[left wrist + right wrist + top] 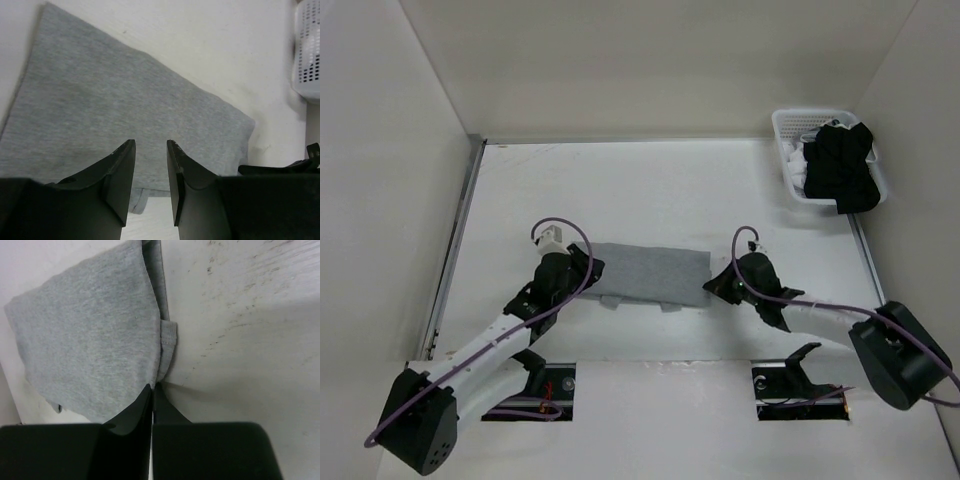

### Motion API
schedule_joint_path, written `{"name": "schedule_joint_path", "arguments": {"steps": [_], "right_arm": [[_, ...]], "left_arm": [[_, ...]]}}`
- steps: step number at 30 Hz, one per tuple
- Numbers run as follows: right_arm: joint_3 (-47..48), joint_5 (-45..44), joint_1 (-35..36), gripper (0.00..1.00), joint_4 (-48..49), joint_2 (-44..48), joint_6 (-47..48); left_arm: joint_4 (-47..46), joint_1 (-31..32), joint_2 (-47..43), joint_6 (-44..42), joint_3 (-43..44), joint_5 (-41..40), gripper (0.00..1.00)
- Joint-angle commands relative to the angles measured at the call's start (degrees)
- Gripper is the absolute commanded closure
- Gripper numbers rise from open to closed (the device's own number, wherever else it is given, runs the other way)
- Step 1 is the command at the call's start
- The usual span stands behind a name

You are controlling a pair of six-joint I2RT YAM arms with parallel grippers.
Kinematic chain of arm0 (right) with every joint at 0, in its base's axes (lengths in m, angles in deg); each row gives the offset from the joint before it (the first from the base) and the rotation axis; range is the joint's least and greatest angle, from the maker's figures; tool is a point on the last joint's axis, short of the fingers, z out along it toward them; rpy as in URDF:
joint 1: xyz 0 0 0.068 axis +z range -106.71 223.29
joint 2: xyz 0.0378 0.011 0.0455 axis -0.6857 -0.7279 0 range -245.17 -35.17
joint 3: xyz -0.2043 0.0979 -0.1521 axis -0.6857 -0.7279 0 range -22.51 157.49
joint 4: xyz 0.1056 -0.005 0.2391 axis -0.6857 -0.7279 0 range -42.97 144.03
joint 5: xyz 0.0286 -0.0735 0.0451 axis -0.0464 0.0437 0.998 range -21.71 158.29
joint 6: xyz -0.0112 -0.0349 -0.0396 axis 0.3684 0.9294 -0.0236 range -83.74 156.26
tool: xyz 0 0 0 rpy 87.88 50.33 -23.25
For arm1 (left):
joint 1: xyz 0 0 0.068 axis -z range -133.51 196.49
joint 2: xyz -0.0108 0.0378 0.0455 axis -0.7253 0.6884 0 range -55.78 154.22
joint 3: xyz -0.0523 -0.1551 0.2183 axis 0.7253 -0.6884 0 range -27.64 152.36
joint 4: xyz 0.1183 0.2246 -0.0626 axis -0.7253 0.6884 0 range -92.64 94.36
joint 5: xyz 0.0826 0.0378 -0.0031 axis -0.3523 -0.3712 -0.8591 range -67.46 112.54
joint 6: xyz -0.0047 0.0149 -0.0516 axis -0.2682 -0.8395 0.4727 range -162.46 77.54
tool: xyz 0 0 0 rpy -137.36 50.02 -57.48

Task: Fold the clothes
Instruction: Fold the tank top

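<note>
The plain heather-grey thin knit garment (650, 272) is located at the middle of the white table (650, 190), laid flat as a long, narrow rectangle running left to right between the two arms. The sleeves and sides are judged to be already folded in, since several layers are seen stacked at the right end in the right wrist view. The layers are not squared: a hemmed edge (170, 340) projects past the top layer at that end, and small tabs of fabric (610, 300) protrude along the near edge. The left gripper (150, 145) is positioned over the left end near its near edge, with its jaws apart and nothing clamped between them. The right gripper (151, 387) is positioned at the near right corner with its jaws closed together, the tips touching the fabric edge; whether fabric is caught between them cannot be determined. At least one further fold, end over end, is judged outstanding before a compact stack is obtained. The white perforated plastic basket (782, 122) holding the black garment (840, 165) stands at the far right, well apart.
</note>
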Motion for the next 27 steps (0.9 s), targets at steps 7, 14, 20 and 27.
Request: {"name": "schedule_joint_path", "arguments": {"steps": [7, 14, 20, 27], "right_arm": [[5.55, -11.86, -2.35, 1.0, -27.66, 27.66, 5.23], [20.41, -16.95, 4.39, 1.0, -37.36, 24.45, 10.43], [33.59, -23.11, 17.76, 1.0, -38.77, 7.5, 11.75], [51.51, -23.29, 26.99, 1.0, -41.05, -15.35, 13.33]], "left_arm": [[-13.69, 11.42, 9.64, 2.1, 6.38, -2.3, 0.65], [-14.67, 13.54, 8.17, 2.54, 7.53, -1.77, 0.64], [-11.07, 10.73, -0.18, 2.98, 4.28, -1.51, 0.64], [-5.71, 4.76, -9.5, 3.25, 1.03, 1.12, 0.63]]}}
